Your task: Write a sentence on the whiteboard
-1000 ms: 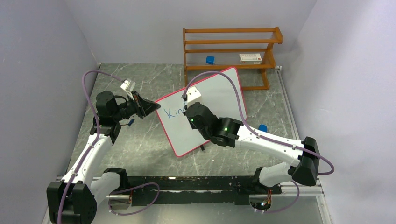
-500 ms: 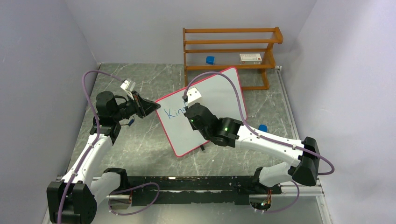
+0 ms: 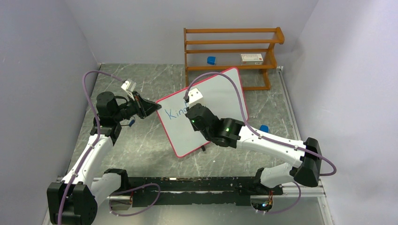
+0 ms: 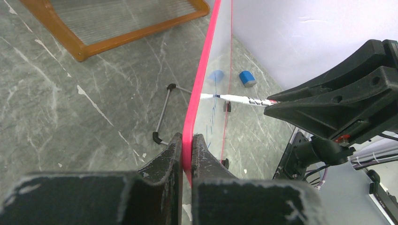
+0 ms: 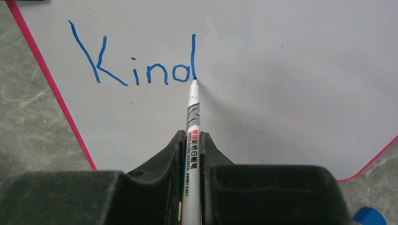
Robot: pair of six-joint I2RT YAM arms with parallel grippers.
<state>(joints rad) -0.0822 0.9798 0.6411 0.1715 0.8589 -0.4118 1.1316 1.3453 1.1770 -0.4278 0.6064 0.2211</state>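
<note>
My left fingers (image 4: 159, 171) are matt black plastic, grainy, with pale scuffs along the edges; my right fingers (image 5: 155, 164) look the same. The whiteboard (image 5: 291, 65) has a smooth white face with a soft sheen, and its pink-red rim (image 4: 195, 103) looks like plastic. The marker (image 5: 191, 140) is glossy white with a printed label. The surface (image 4: 61, 108) looks like grey veined stone, faintly shiny. The rack (image 3: 234, 31) is varnished wood.

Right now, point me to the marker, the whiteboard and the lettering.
marker (image 5: 193, 112), right wrist view, on the white barrel just behind the tip.
whiteboard (image 3: 219, 93), top view, on the bare white face.
lettering (image 5: 136, 78), right wrist view, on the stem of the i.
</note>
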